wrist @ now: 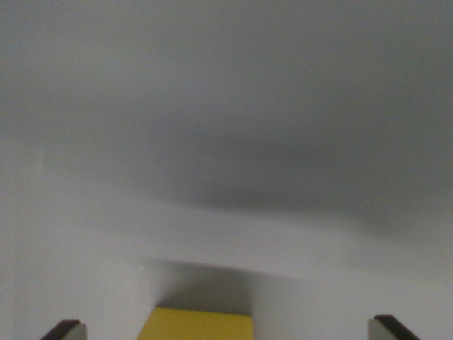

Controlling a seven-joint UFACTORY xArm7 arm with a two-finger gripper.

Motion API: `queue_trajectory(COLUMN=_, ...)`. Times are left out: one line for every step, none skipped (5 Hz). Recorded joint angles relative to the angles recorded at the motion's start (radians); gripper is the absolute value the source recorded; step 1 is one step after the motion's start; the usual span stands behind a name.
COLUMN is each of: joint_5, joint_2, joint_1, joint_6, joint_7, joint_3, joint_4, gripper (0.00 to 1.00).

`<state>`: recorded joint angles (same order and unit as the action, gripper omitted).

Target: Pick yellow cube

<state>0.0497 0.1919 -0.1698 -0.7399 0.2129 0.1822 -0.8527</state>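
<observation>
The wrist view looks down onto a plain, pale grey matte surface (226,106) that fills almost the whole picture and is soft and out of focus, with a broad dark shadow lying across its middle. At the bottom edge sits the solid yellow cube (196,324), only its top face showing as a flat, bright yellow shape cut off by the lower border, with a darker shadow on the surface just beyond its far edge. The tips of the two dark, pale-faced fingers (65,330) of the gripper (226,330) poke up at the bottom corners, one toward the wrist view's left and the other toward the wrist view's right. They stand wide apart, so the gripper is spread well open and has hold of nothing. The cube lies between the two fingertips, touching neither, with clear grey surface on each side of it. It sits off-centre in that gap, nearer the finger at the wrist view's left than the one at the wrist view's right. How high the fingertips are above the surface cannot be told from this view.
</observation>
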Motion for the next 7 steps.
queue_trajectory(joint_5=0.0, joint_2=0.0, joint_1=0.0, joint_6=0.0, joint_7=0.0, joint_3=0.0, joint_4=0.0, gripper=0.0)
queue_trajectory(joint_5=0.0014, joint_2=0.006, joint_1=-0.0077, joint_6=0.031, joint_7=0.007, joint_3=0.008, joint_4=0.026, gripper=0.0)
queue_trajectory(joint_5=0.0014, joint_2=0.006, joint_1=-0.0077, joint_6=0.031, joint_7=0.007, joint_3=0.008, joint_4=0.026, gripper=0.0)
queue_trajectory(joint_5=0.0026, joint_2=0.011, joint_1=-0.0142, joint_6=0.057, joint_7=0.013, joint_3=0.015, joint_4=0.048, gripper=0.0)
queue_trajectory(joint_5=0.0026, joint_2=0.011, joint_1=-0.0142, joint_6=0.057, joint_7=0.013, joint_3=0.015, joint_4=0.048, gripper=0.0)
queue_trajectory(joint_5=0.0037, joint_2=0.015, joint_1=-0.0199, joint_6=0.08, joint_7=0.018, joint_3=0.021, joint_4=0.067, gripper=0.0)
queue_trajectory(joint_5=0.0037, joint_2=0.015, joint_1=-0.0199, joint_6=0.08, joint_7=0.018, joint_3=0.021, joint_4=0.067, gripper=0.0)
